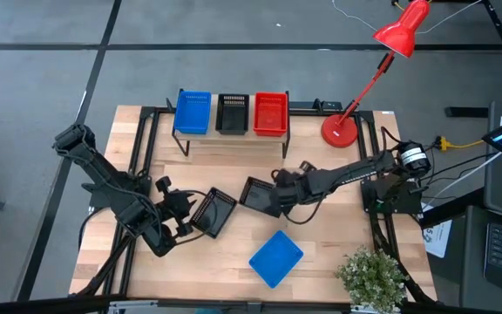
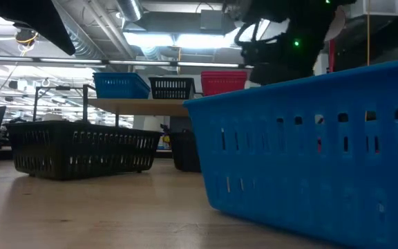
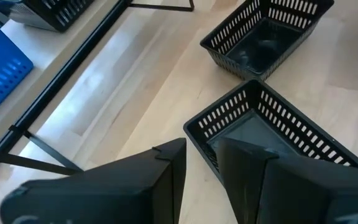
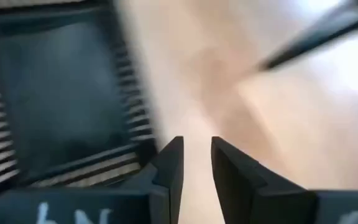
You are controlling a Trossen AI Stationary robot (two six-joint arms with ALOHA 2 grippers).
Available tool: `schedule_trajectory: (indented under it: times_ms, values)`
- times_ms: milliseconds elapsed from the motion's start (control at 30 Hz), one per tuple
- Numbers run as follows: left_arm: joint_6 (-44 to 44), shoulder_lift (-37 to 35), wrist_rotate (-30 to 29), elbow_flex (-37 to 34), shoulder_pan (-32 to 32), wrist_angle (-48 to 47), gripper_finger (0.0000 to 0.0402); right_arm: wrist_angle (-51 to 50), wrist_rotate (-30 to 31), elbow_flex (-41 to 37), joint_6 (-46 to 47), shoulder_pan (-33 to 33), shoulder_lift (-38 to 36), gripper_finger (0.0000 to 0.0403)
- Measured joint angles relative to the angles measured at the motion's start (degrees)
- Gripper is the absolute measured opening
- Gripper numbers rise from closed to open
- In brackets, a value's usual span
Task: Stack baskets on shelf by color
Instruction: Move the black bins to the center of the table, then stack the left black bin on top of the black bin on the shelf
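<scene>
L gripper (image 3: pixel 201 155) clamped on black basket (image 3: pixel 272 134) rim, R gripper (image 4: pixel 196 155) slightly open, its view blurred

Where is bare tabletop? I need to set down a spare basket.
Free: the strip between the shelf and the two black baskets, and the near-left corner beside the blue basket. Crowded: mid-table, where the left claw and right claw work those black baskets, and the lamp corner.
</scene>
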Motion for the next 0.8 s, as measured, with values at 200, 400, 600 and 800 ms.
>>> schedule_trajectory:
  times_ms: [200, 400, 600, 800]
  values:
    - [-0.04, 0.02, 0.02, 0.00, 0.00, 0.02, 0.0082, -3.61, 0.61, -0.04, 2.10, -1.66, 0.17, 0.0081]
    - [-0.01, 0.02, 0.00, 0.00, -0.01, 0.18, 0.0082, 3.52, -4.13, -0.04, -4.11, -4.33, 0.96, 0.0081]
    - [0.02, 0.04, 0.11, -0.02, -0.02, 0.39, 0.0082, 6.31, -16.21, -0.07, -0.79, -4.79, 1.46, 0.0081]
    - [0.04, 0.04, 0.09, -0.02, -0.04, 0.42, 0.0081, 19.33, -22.65, -0.07, -2.37, -4.04, 1.25, 0.0081]
